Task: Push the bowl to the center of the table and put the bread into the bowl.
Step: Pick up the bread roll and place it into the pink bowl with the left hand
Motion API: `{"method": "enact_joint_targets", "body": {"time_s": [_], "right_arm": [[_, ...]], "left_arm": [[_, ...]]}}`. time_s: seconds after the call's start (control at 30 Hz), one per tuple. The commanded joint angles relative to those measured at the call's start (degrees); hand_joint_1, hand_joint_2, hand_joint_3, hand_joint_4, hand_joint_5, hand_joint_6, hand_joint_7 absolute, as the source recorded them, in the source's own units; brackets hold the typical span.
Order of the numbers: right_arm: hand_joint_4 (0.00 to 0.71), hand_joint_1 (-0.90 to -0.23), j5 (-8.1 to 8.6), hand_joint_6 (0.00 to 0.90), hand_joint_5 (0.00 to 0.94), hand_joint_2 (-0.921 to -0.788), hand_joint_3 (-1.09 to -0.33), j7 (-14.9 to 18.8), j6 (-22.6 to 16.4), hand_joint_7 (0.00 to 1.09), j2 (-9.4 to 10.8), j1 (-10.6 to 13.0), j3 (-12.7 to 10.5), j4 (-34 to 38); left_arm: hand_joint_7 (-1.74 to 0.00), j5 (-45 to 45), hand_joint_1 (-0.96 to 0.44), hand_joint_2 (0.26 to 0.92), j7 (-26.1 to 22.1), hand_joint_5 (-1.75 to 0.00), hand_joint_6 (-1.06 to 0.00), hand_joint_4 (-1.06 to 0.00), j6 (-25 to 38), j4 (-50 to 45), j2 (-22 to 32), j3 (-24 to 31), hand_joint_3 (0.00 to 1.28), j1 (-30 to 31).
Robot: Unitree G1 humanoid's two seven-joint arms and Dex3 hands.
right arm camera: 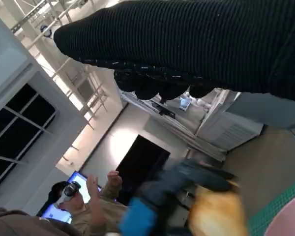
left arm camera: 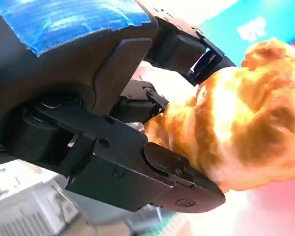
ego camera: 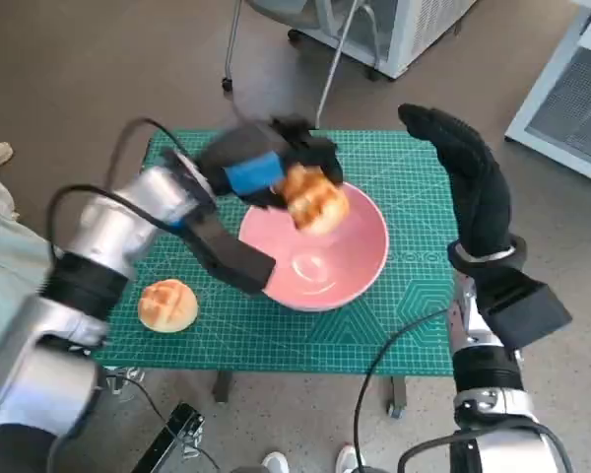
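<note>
While a golden bread roll (ego camera: 313,200) is gripped in the left hand (ego camera: 266,169), it is held in the air above the far rim of the pink bowl (ego camera: 320,258), apart from the bowl's inside. In the left wrist view the roll (left arm camera: 238,120) is seen clamped between black fingers (left arm camera: 177,174) on one side & more fingers on the other; the hand (left arm camera: 103,113) is closed round it, w/ the blue-taped back turned up.

The bowl is set on the green mat (ego camera: 414,177), approx. at the table's middle, a little toward the right. A second roll (ego camera: 167,304) is seen on the mat near the front left corner, well apart from the bowl.

The right hand (ego camera: 471,177) is held upright beside the bowl's right side, fingers together & bent over to the left, nothing grasped, no contact w/ the bowl. In the right wrist view the glove (right arm camera: 196,44) is shown as a dark band; the left hand (right arm camera: 172,196) & its roll (right arm camera: 219,214) are blurred there, and a person (right arm camera: 83,206) is seen behind.
</note>
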Motion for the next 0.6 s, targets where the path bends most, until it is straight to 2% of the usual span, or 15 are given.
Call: {"method": "enact_joint_targets", "body": {"time_s": [0.03, 0.13, 0.2, 0.23, 0.27, 0.3, 0.37, 0.4, 0.5, 0.6], "right_arm": [[0.316, -0.613, 0.16, -0.001, 0.008, -0.921, -0.764, 0.2, 1.0, 0.81, -1.1, 1.8, -0.1, -0.5], [0.316, -0.614, -0.02, -0.001, 0.008, -0.921, -0.765, -0.1, 1.2, 0.81, -1.4, 2.2, -0.2, -1.0], [0.316, -0.617, -0.06, -0.001, 0.008, -0.921, -0.764, -0.2, 1.3, 0.81, -1.6, 2.4, -0.2, -1.2], [0.316, -0.618, -0.04, -0.001, 0.008, -0.921, -0.764, -0.2, 1.4, 0.81, -1.6, 2.5, -0.2, -1.4], [0.316, -0.62, 0.02, -0.001, 0.008, -0.921, -0.764, -0.3, 1.5, 0.81, -1.7, 2.5, -0.2, -1.6], [0.316, -0.62, 0.06, -0.001, 0.008, -0.921, -0.764, -0.3, 1.6, 0.81, -1.7, 2.6, -0.2, -1.7], [0.315, -0.622, 0.22, -0.001, 0.007, -0.921, -0.76, -0.4, 1.9, 0.81, -1.7, 2.8, -0.3, -2.1], [0.315, -0.623, 0.18, -0.001, 0.007, -0.921, -0.758, -0.6, 2.0, 0.81, -1.7, 2.8, -0.4, -2.3], [0.314, -0.624, 0.08, -0.001, 0.007, -0.921, -0.75, -0.9, 2.3, 0.81, -1.7, 3.0, -0.4, -2.7], [0.314, -0.624, -0.18, -0.001, 0.007, -0.921, -0.746, -1.3, 2.5, 0.82, -1.7, 3.0, -0.4, -3.0]], "left_arm": [[-1.34, 1.5, 0.0, 0.92, 2.0, -1.16, -0.61, -0.54, -0.1, 4.2, -3.0, -2.3, 0.14, -0.6], [-1.37, 1.9, 0.0, 0.921, 1.1, -1.2, -0.59, -0.48, 0.4, 6.9, -4.4, -3.6, 0.18, -1.1], [-1.38, 1.8, 0.0, 0.921, -0.7, -1.31, -0.51, -0.46, 0.4, 7.9, -4.8, -4.0, 0.22, -1.3], [-1.4, 1.6, -0.07, 0.921, -1.7, -1.18, -0.49, -0.41, 0.3, 8.3, -4.8, -4.1, 0.24, -1.4], [-1.44, 1.1, -0.17, 0.921, -3.1, -0.88, -0.46, -0.39, -0.1, 8.6, -4.7, -4.0, 0.27, -1.5], [-1.3, 0.8, -0.13, 0.912, -4.2, -0.74, -0.41, -0.38, -0.4, 8.8, -4.7, -4.0, 0.26, -1.5], [-0.7, -0.4, -0.01, 0.916, -6.9, -0.33, -0.4, -0.35, -1.3, 8.9, -4.3, -3.6, 0.22, -1.6], [-0.52, -1.4, 0.02, 0.918, -9.0, -0.21, -0.41, -0.34, -1.8, 9.0, -4.1, -3.0, 0.21, -1.6], [-0.26, -4.4, 0.11, 0.92, -13.7, -0.07, -0.36, -0.25, -2.9, 9.0, -3.7, -1.5, 0.3, -1.4], [-0.16, -6.0, 0.16, 0.921, -16.5, -0.02, -0.34, -0.21, -2.3, 7.7, -3.1, -0.4, 0.36, -0.6]]}}
